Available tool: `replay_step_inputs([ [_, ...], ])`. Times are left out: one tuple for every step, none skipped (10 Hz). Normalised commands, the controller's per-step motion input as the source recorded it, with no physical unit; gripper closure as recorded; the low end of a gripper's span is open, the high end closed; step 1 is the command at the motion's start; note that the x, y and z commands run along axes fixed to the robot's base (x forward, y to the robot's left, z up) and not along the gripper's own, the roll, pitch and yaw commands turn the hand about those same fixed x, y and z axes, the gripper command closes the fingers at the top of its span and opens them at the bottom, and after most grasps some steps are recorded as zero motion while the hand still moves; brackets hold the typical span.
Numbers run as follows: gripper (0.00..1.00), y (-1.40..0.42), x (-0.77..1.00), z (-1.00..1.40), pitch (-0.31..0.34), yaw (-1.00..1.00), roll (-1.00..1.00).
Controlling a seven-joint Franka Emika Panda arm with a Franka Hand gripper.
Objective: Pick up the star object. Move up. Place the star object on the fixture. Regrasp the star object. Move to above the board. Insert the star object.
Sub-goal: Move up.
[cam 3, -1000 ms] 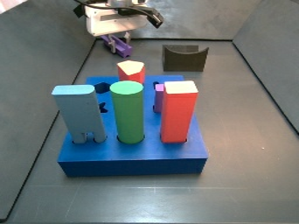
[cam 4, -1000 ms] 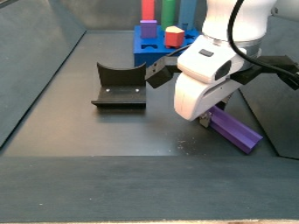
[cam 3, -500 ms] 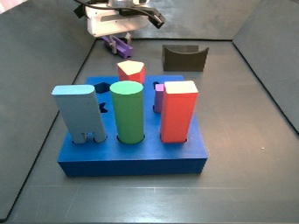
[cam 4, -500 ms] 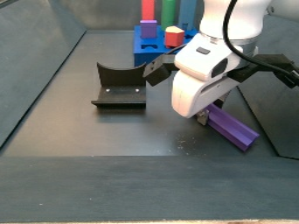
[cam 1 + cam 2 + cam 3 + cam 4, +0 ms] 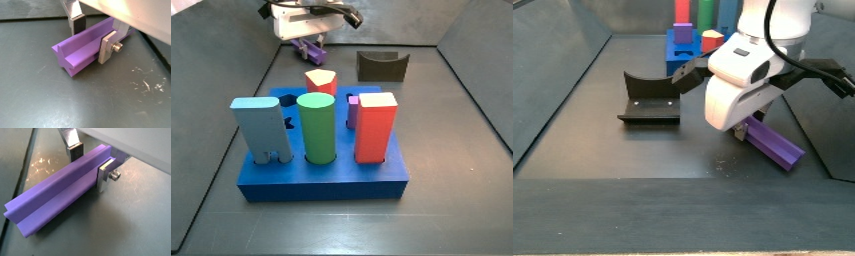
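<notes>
The star object [image 5: 83, 47], a slim purple ridged peg, lies low over the dark floor between the fingers of my gripper [image 5: 92, 39]. In both wrist views the near silver finger [image 5: 103, 174] presses on its side and the far dark pad [image 5: 75, 152] sits against its other side. In a side view the gripper [image 5: 743, 128] stands over the star object [image 5: 775, 146], to the right of the fixture [image 5: 647, 100]. The board [image 5: 325, 178] is well away from the gripper [image 5: 305, 38] and the star object [image 5: 310, 46]. The fixture [image 5: 381, 66] stands bare.
On the board stand a green cylinder [image 5: 318, 130], a red square block [image 5: 374, 128], a light blue block [image 5: 258, 125] and a short cream-topped peg [image 5: 321, 80]. Grey walls [image 5: 567, 90] close in the floor on each side.
The gripper and the star object have shifted together a little, toward the fixture side and slightly upward in the side view. Nothing else has moved.
</notes>
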Motion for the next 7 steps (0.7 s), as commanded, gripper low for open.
replay_step_inputs([
  [1.0, 0.03, -0.07, 0.78, 0.04, 0.01, 0.0],
  [1.0, 0.03, -0.06, 0.71, 0.066, 0.0, 0.01],
  [1.0, 0.02, -0.02, 0.59, 0.094, -0.01, 0.03],
  [1.0, 0.01, -0.02, 0.53, 0.106, -0.01, 0.04],
  [1.0, 0.0, -0.02, 0.38, 0.114, -0.02, 0.07],
  [1.0, 0.0, -0.02, 0.3, 0.112, -0.01, 0.09],
  [1.0, 0.0, -0.02, 0.21, 0.114, -0.01, 0.11],
])
